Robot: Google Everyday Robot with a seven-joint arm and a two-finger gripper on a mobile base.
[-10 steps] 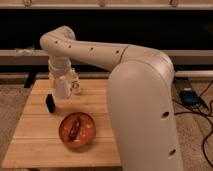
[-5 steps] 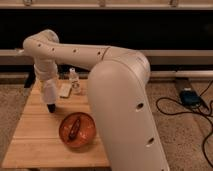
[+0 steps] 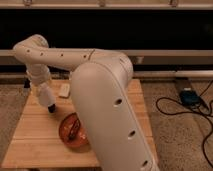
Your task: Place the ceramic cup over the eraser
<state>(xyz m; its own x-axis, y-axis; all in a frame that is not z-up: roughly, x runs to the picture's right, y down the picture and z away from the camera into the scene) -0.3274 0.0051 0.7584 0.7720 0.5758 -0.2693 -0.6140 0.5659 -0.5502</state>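
The gripper (image 3: 46,96) hangs from the arm's wrist over the left part of the wooden table (image 3: 35,140). It is opening slightly at the ceramic cup (image 3: 44,92), a small white shape just above the tabletop. The eraser (image 3: 51,108), a small black upright block, stands right below the cup's lower right edge. I cannot tell whether cup and eraser touch. The fingers themselves are hidden by the wrist and the cup.
A flat pale beige slab (image 3: 64,90) lies on the table just right of the gripper. An orange bowl (image 3: 72,131) sits near the table's middle, partly hidden by the big white arm (image 3: 110,110). Cables and a blue box (image 3: 190,96) lie on the floor at right.
The gripper moved left with the white cup, from beside the slab to above the black eraser, and now sits lower over it. The view has not shifted.
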